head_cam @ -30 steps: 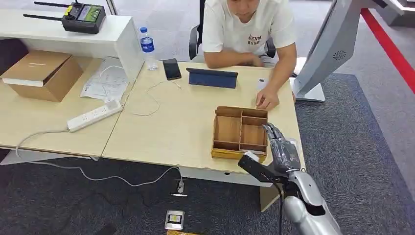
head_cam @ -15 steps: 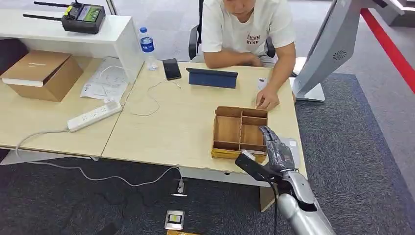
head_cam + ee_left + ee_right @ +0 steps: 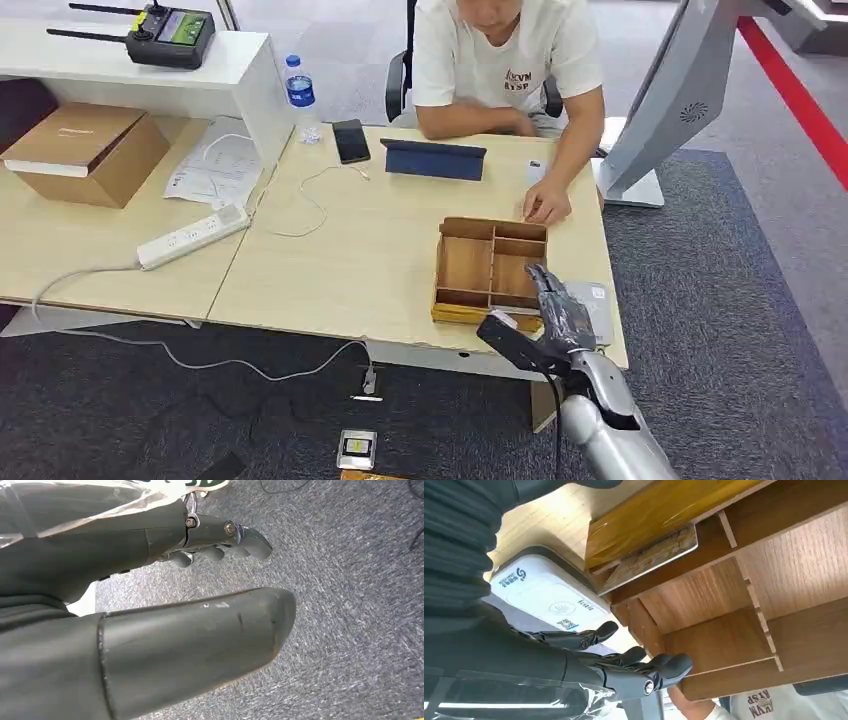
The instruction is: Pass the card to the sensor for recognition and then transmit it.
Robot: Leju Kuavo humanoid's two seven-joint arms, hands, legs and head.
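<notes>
My right hand (image 3: 558,305) hovers over the near right corner of the wooden compartment tray (image 3: 465,226), fingers spread and holding nothing. In the right wrist view the fingers (image 3: 624,665) reach toward the tray's dividers (image 3: 724,625). A card (image 3: 649,557) with a brownish pattern leans inside the tray against its glossy yellow near wall. The white and grey card reader (image 3: 598,300) lies on the table just right of the tray, beside my hand, and its white face (image 3: 539,595) sits close under my palm. My left hand (image 3: 190,640) hangs over grey carpet, holding nothing.
A person (image 3: 505,50) sits at the far side, one hand (image 3: 545,208) resting just beyond the tray. A blue tablet case (image 3: 433,158), phone (image 3: 350,140), bottle (image 3: 300,95), power strip (image 3: 192,237) and cardboard box (image 3: 85,150) lie further left. A grey stand (image 3: 680,90) rises at the right.
My right hand has drifted slightly left and nearer, uncovering more of the card reader. The person's hand and the tray have stayed put.
</notes>
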